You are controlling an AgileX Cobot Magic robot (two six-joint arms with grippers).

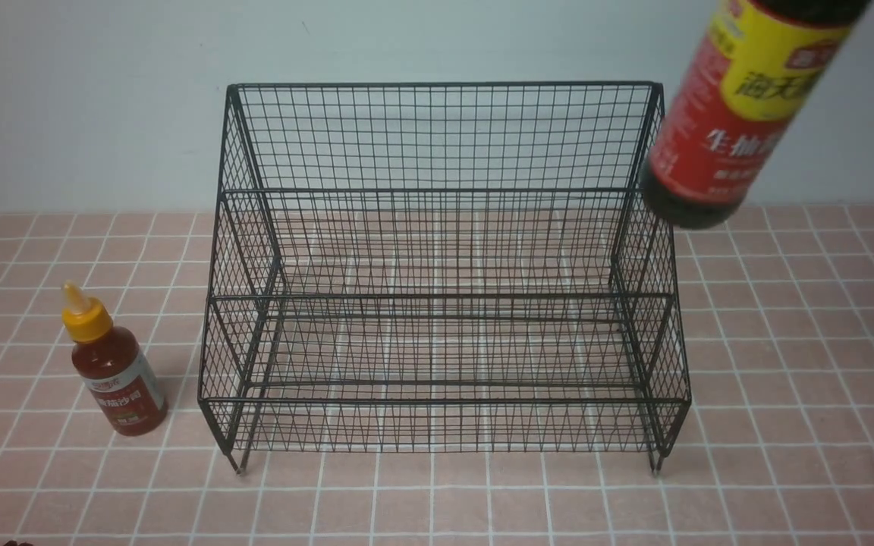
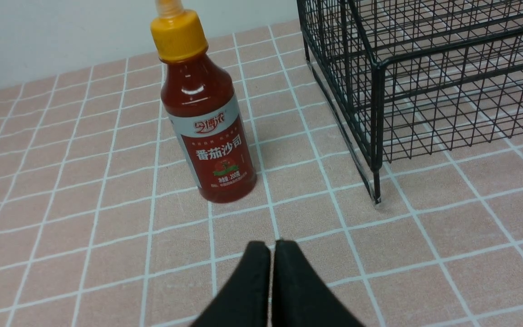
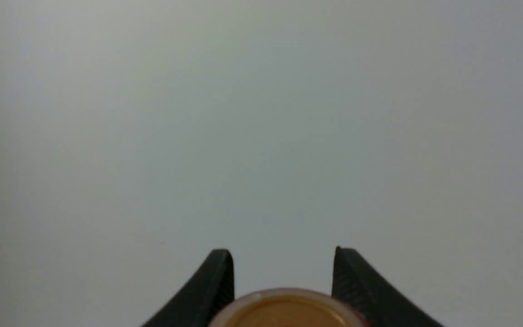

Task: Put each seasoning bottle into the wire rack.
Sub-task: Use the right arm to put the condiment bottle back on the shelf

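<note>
A black wire rack [image 1: 437,190] of grid mesh stands on a table [image 1: 801,425] patterned in pale pink squares ruled with white lines, before a plain grey-white wall [image 1: 88,91]. The soy sauce bottle [image 1: 737,114] is near-black with a red-and-yellow label; the squeeze bottle [image 1: 114,371] is red with a yellow cap and a white-banded red label. The left gripper [image 2: 272,247] and right gripper [image 3: 283,259] are black.

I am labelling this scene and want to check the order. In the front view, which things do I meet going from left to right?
red sauce bottle → wire rack → soy sauce bottle, lifted and tilted by the rack's upper right corner.
</note>
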